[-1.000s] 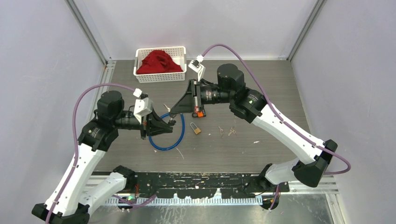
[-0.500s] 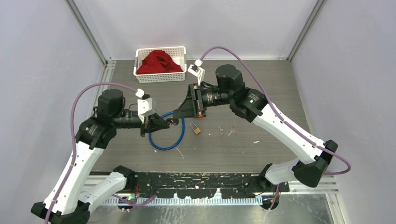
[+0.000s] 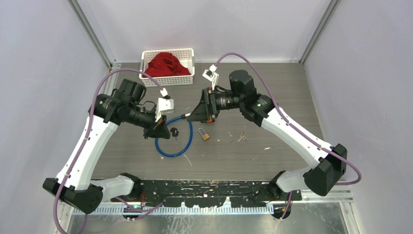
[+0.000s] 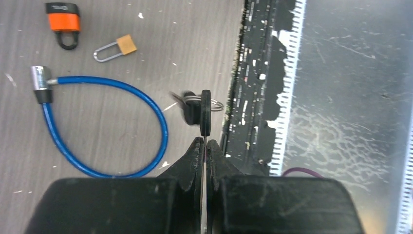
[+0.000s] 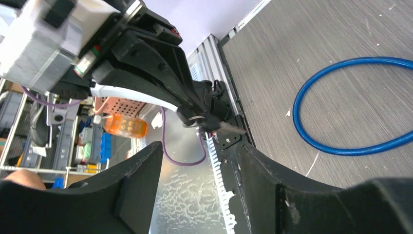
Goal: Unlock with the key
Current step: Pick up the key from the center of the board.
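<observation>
Left gripper (image 4: 202, 145) pinches key (image 4: 205, 113) tight, now alone. Right gripper (image 3: 189, 116), at 2 o'clock from it, now spread wide, off key.

Right gripper (image 5: 198, 148) fills the foreground, jaws wide apart. Through the gap: left gripper (image 5: 197, 100) reaches in from upper left, jaws pinched on the key (image 5: 214, 113). The key is clear of both right fingers and is seen against the railed edge of the table (image 5: 341, 39). Ring and blade hang just below the pinch. Blue cable (image 5: 350, 151) lies looped on the table, right of the key, apart from it.
</observation>
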Available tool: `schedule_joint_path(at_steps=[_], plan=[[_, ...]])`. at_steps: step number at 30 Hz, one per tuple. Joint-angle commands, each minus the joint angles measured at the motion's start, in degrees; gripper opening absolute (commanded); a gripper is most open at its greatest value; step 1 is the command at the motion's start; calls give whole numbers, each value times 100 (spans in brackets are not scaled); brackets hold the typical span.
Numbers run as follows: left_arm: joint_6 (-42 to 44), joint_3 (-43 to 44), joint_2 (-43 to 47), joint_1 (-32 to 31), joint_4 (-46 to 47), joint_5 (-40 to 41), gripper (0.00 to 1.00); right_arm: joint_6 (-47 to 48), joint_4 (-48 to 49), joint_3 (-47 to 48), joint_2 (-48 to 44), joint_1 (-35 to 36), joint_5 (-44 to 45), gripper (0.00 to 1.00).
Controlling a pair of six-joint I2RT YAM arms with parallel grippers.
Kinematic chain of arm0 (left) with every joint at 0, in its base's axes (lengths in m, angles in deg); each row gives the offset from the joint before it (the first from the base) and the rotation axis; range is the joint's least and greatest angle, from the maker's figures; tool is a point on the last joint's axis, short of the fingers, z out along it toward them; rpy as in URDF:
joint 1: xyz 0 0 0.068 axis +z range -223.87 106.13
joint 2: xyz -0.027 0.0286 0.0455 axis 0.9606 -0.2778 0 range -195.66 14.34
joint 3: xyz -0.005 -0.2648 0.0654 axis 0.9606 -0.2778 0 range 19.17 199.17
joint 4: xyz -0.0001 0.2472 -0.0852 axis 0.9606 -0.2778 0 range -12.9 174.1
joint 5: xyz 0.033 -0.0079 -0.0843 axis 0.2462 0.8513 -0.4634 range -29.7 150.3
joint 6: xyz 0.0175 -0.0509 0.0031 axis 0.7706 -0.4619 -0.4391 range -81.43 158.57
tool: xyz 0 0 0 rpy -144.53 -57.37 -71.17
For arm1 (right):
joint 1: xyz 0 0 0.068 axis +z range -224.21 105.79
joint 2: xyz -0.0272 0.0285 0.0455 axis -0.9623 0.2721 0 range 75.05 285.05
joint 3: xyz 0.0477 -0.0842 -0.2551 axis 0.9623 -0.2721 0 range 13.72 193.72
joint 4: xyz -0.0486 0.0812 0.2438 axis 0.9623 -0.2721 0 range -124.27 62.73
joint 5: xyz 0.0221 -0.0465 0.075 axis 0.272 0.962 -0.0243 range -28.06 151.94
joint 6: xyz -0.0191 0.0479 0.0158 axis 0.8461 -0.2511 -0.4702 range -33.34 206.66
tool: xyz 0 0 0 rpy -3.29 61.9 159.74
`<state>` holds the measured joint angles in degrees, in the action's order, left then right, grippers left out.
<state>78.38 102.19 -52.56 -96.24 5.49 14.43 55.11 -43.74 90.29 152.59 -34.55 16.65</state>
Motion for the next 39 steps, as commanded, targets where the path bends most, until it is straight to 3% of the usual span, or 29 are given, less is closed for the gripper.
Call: schedule_joint_path(at_steps=[1,7,24,30,37,39], plan=[[246,450,-136,13,-922,-545,0,-38,1601,-409,-105,86,-595,63],[138,510,-226,3,-994,-767,0,125,2763,-961,-300,533,-412,58],[190,739,-468,-14,-1480,-995,0,1062,2232,-649,37,1263,-140,46],[263,782,-542,-23,-1656,-1037,0,1252,1877,-428,217,1413,19,32],[359,859,-530,-23,-1748,-964,0,1548,1033,-222,309,1439,383,2],[382,877,-539,-22,-1763,-951,0,1551,1026,-276,242,1439,426,1]])
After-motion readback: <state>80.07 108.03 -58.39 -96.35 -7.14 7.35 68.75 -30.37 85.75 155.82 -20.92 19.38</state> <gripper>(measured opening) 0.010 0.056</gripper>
